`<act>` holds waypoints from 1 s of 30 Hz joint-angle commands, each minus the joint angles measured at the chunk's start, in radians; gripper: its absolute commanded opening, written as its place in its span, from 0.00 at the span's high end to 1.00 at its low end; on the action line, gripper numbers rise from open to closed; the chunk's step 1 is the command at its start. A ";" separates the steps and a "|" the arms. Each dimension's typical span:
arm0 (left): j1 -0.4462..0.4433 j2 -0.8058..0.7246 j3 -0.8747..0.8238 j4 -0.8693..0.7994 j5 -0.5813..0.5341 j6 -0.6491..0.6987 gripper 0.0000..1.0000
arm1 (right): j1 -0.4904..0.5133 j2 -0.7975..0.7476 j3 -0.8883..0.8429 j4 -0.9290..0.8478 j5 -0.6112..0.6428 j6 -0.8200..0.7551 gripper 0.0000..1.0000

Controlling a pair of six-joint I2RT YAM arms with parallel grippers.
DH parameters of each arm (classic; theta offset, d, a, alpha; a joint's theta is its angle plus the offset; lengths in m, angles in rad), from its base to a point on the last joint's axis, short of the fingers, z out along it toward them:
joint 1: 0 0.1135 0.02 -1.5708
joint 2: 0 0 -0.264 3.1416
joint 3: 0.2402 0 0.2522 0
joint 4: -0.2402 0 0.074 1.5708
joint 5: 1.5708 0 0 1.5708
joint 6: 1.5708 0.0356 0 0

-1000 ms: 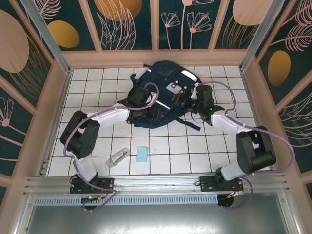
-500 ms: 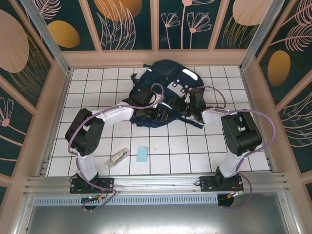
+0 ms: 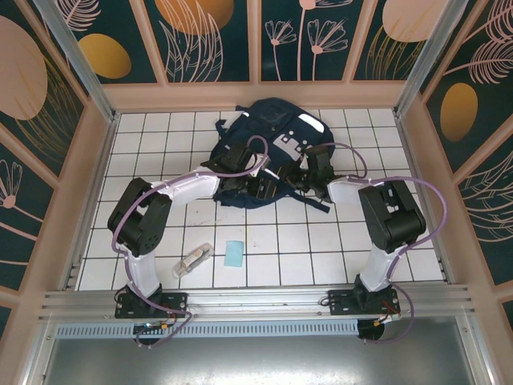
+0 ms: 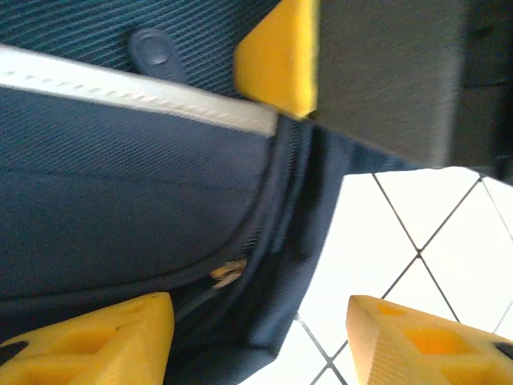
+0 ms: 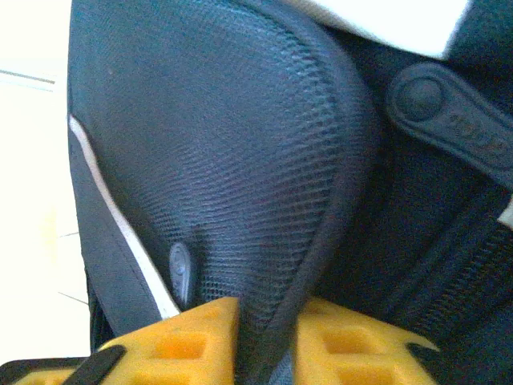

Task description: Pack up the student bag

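Top view: student bag (image 3: pixel 276 128) lies at the table's (image 3: pixel 144 148) far middle. Wrist views add: left claw (image 4: pixel 260 341) spread wide astride its zipper seam (image 4: pixel 280 200); right claw (image 5: pixel 268 333) apparently pinched on mesh-pocket piping (image 5: pixel 321 241).

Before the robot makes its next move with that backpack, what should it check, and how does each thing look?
1. Right gripper clamped on the student bag's mesh edge: ok.
2. Left gripper gripping the bag: not ok; its jaws stand open, with bag fabric between them.
3. Bag's main opening unzipped: cannot tell.
4. Blue square and small clear item packed: not ok; both lie on the table, near the left arm's base.
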 commanded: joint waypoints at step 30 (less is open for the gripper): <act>-0.007 -0.044 0.028 -0.057 -0.172 0.161 0.38 | -0.025 -0.097 0.187 -0.014 -0.145 0.066 1.00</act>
